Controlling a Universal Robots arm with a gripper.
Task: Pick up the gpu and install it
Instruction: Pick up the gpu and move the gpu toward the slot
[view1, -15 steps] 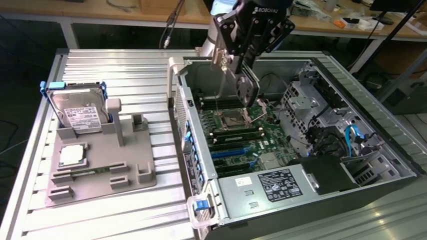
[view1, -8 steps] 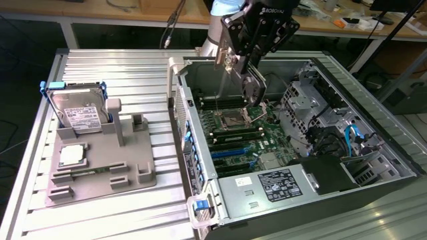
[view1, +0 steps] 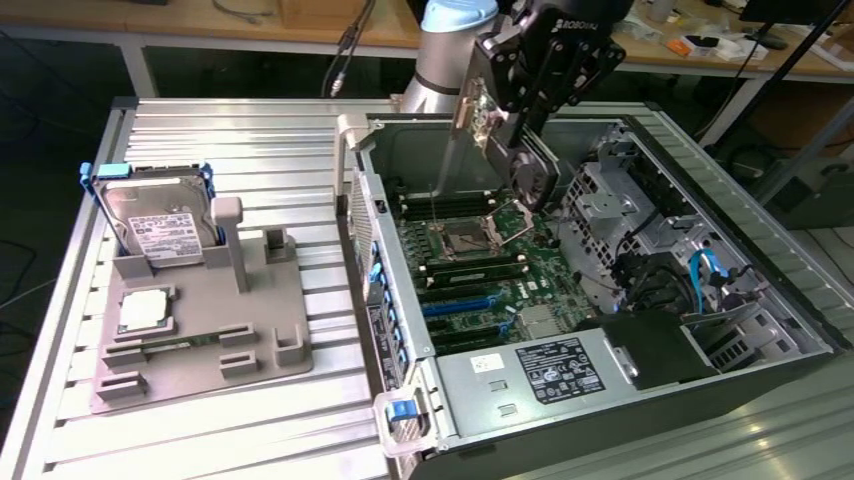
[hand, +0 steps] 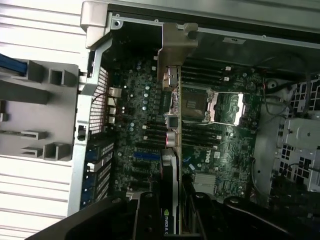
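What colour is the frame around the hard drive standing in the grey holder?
Blue. The hard drive frame shows best in the exterior view.

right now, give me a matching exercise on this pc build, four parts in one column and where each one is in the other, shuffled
Column one
1. gpu
2. hard drive
3. processor chip
4. cpu socket

Column two
a. lying flat on the grey holder
b. gripped by the claw, over the open case
c. standing upright in the grey holder
d. on the motherboard

Pairs: 1-b, 2-c, 3-a, 4-d
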